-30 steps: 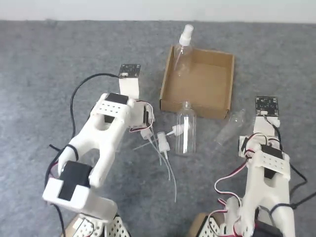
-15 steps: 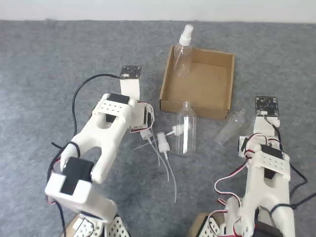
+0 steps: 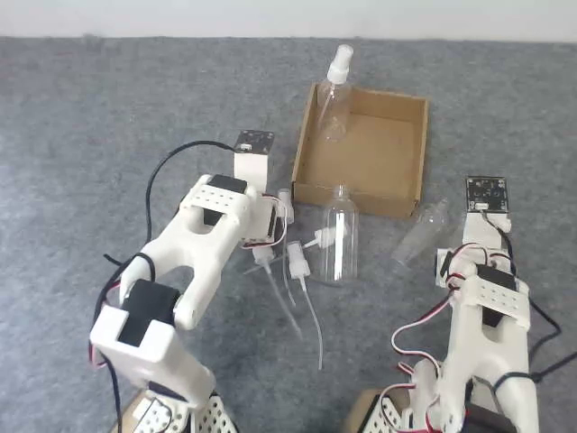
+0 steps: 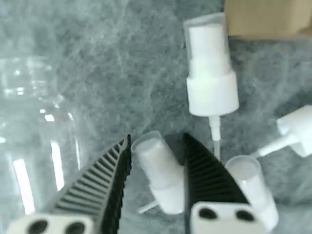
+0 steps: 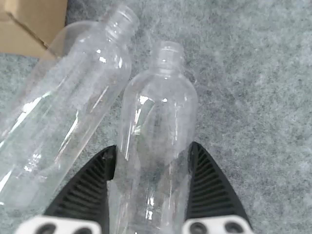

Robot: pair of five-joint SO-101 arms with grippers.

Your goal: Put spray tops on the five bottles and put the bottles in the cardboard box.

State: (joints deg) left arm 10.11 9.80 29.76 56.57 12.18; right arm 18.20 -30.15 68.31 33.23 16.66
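Left claw: closing on a spray top, one jaw to each side of it, near and left of the cardboard box. Second spray top: just past the jaw tips, apart from them. Right claw: pressed onto an uncapped bottle lying on the grey desk, by the box's near right corner. Second bottle: just beside the first. Capped bottle: at the box's far left corner.
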